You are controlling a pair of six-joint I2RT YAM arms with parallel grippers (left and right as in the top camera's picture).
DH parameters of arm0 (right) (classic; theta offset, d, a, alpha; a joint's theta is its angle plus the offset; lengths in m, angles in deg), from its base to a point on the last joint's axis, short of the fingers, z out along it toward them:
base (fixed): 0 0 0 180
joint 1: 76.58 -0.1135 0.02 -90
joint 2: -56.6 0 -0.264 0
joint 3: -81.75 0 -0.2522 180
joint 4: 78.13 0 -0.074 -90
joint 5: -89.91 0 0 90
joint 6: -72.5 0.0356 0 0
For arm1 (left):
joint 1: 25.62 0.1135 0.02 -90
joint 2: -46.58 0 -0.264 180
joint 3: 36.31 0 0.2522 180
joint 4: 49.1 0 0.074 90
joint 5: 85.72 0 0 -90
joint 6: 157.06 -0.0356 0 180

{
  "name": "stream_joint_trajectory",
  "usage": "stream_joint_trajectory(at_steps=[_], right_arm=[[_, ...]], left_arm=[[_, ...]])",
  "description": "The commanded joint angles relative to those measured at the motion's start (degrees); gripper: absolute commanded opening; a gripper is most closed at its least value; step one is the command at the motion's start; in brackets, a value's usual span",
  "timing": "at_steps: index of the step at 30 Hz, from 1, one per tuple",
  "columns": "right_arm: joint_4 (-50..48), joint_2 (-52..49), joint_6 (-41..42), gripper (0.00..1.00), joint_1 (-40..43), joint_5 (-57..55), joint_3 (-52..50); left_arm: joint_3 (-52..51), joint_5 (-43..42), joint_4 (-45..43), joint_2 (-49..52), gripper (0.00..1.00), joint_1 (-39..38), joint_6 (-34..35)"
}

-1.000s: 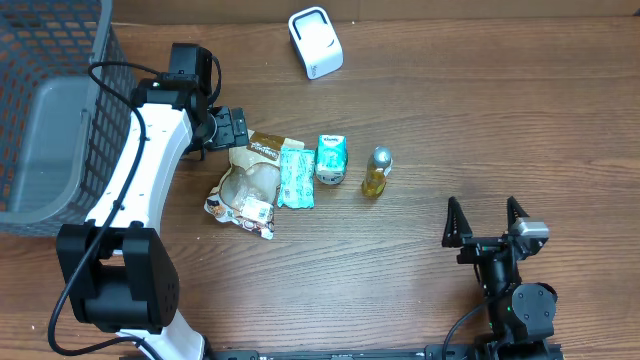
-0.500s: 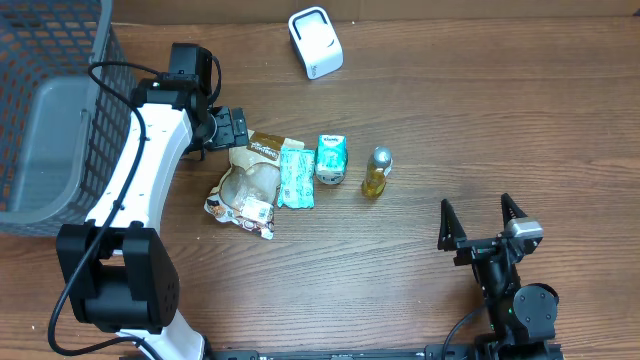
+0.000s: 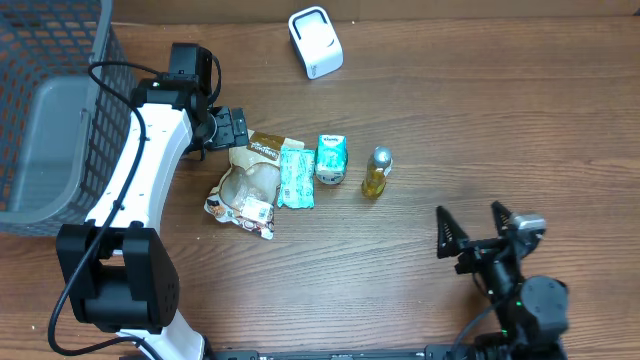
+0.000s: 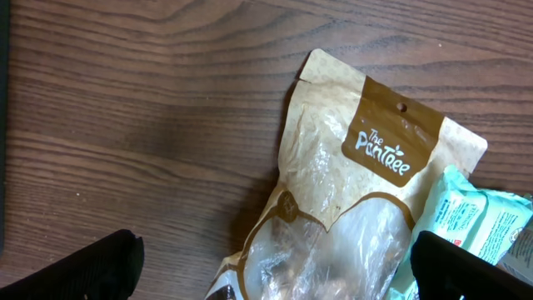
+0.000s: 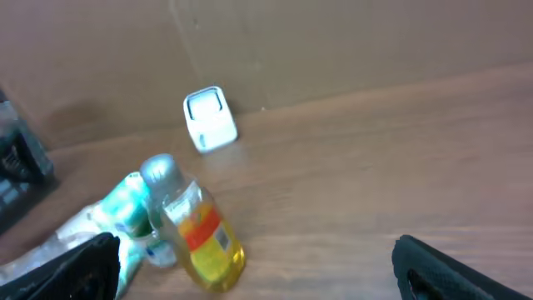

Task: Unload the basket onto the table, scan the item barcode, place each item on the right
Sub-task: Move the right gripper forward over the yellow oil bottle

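Observation:
Several items lie in a row mid-table: a tan and clear snack bag, a teal wipes pack, a small teal carton and a yellow bottle. The white scanner stands at the back edge. My left gripper hovers open well above the bag's top end; in the left wrist view the bag fills the space between its fingers, untouched. My right gripper stands open and holds nothing at the front right, facing the bottle and the scanner.
A dark mesh basket with a grey liner fills the far left. A brown cardboard wall runs behind the scanner. Bare wood lies between the bottle and my right gripper.
My right gripper has shifted slightly toward the front edge and turned a little. The left arm and the items have not moved.

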Motion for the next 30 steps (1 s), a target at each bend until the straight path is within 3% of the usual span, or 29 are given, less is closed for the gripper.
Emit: stream_joint_trajectory(at_steps=[1, 8, 13, 17, 25, 27, 30], right_arm=[[4.31, -7.02, 0.63, 1.0, 0.11, -2.8, 13.53], [21.4, -27.58, 0.46, 1.0, 0.11, -2.78, 39.95], [39.71, -45.92, 0.48, 1.0, 0.11, -2.64, 61.96], [48.5, -57.22, 0.5, 1.0, 0.11, -0.7, 73.33], [52.0, -70.9, 0.48, 1.0, 0.11, 10.69, 76.02], [52.11, -73.57, 0.57, 0.92, 0.11, 11.93, 76.02], [52.06, -77.59, 4.0, 0.88, 0.02, 13.27, 76.02]], left_arm=[[0.66, 0.72, -0.04, -0.46, 1.0, -0.02, 0.17], [0.66, 0.7, -0.04, -0.46, 1.0, -0.02, 0.17], [0.66, 0.72, -0.04, -0.46, 1.0, -0.02, 0.17], [0.66, 0.72, -0.04, -0.44, 1.0, -0.02, 0.17], [0.66, 0.7, -0.04, -0.46, 1.0, -0.02, 0.17], [0.66, 0.72, -0.04, -0.44, 1.0, -0.02, 0.17], [0.66, 0.72, -0.04, -0.44, 1.0, -0.02, 0.17]])
